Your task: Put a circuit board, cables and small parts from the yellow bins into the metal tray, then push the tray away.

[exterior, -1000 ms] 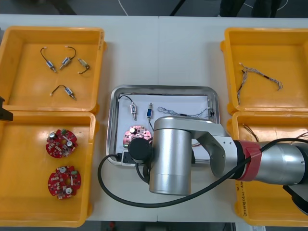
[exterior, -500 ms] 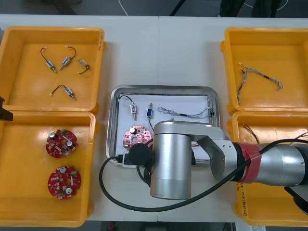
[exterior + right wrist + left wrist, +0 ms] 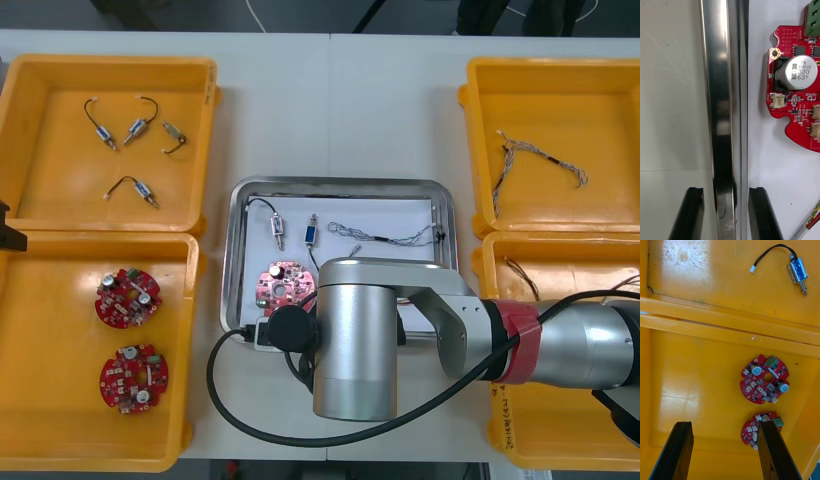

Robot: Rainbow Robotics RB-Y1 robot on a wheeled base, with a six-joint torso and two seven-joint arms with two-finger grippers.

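Observation:
The metal tray (image 3: 340,184) lies mid-table, white inside. It holds a red circuit board (image 3: 283,283), two small metal parts (image 3: 277,230), a blue and white cable (image 3: 385,238) and a red and yellow cable (image 3: 814,219). My right arm (image 3: 355,340) covers the tray's near edge. In the right wrist view my right gripper (image 3: 724,213) sits astride the tray's rim (image 3: 720,112), a finger on each side, with the circuit board (image 3: 797,97) just inside. My left gripper (image 3: 724,450) hangs open over the near left bin (image 3: 696,390) and holds nothing.
The far left yellow bin (image 3: 30,140) holds several small metal parts. Two circuit boards (image 3: 127,297) lie in the near left bin (image 3: 60,400). A cable (image 3: 540,155) lies in the far right bin (image 3: 610,120). Bare table lies beyond the tray.
My right arm has slid a little toward the table's near edge. The tray and its contents have stayed where they were.

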